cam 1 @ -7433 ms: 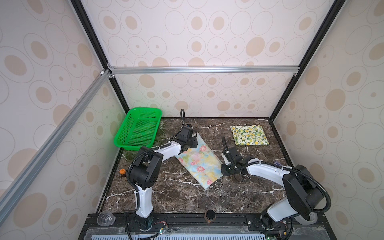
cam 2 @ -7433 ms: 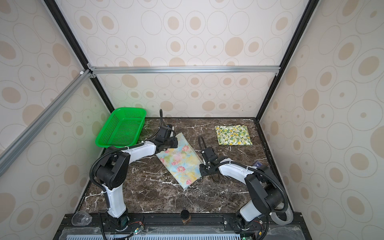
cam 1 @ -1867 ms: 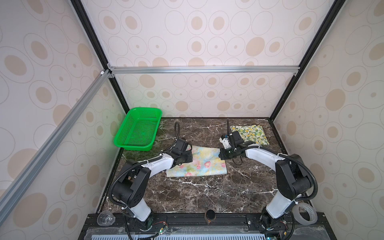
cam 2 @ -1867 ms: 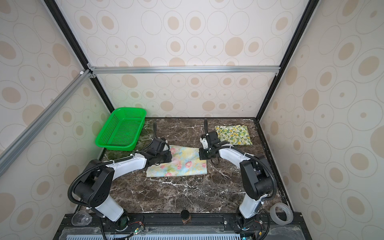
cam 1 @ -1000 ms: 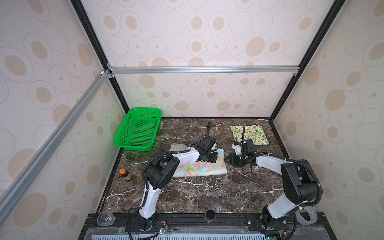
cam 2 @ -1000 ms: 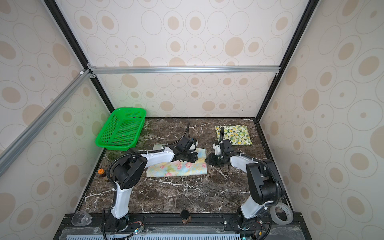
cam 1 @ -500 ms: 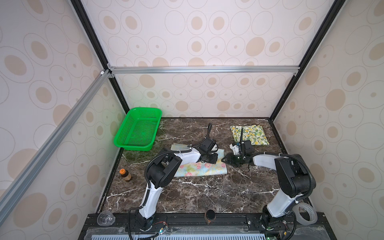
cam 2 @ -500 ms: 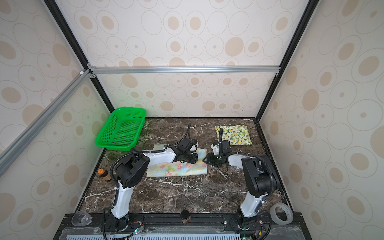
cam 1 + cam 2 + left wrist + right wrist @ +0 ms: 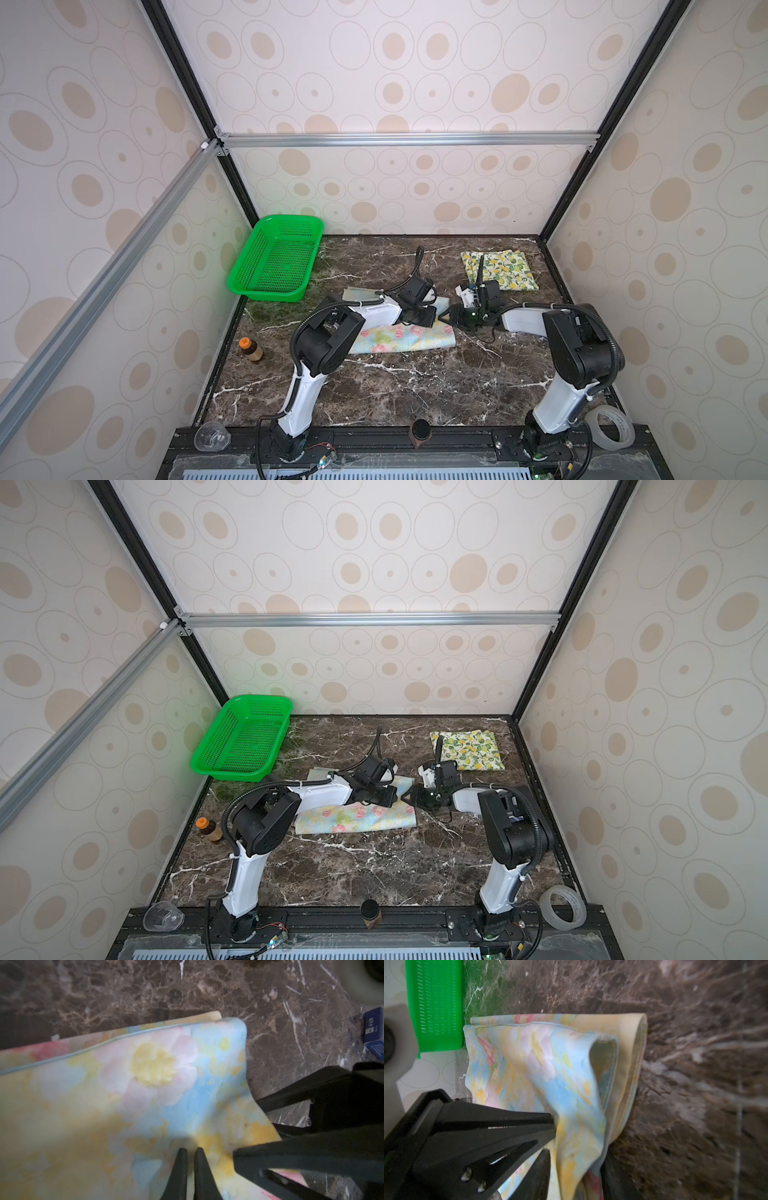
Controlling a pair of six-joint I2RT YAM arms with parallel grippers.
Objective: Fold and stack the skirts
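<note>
Skirt, pastel, long axis left-right

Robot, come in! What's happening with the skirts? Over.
Left gripper shut on floral skirt, at its corner. Right gripper open, jaws astride the same fold. Lemon skirt folded, back right, apart.

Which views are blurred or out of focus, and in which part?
Right wrist view: the marble table is smeared into streaks. Left wrist view: the pastel skirt near the lens is soft, the table behind it sharper. Both top views: sharp throughout.
</note>
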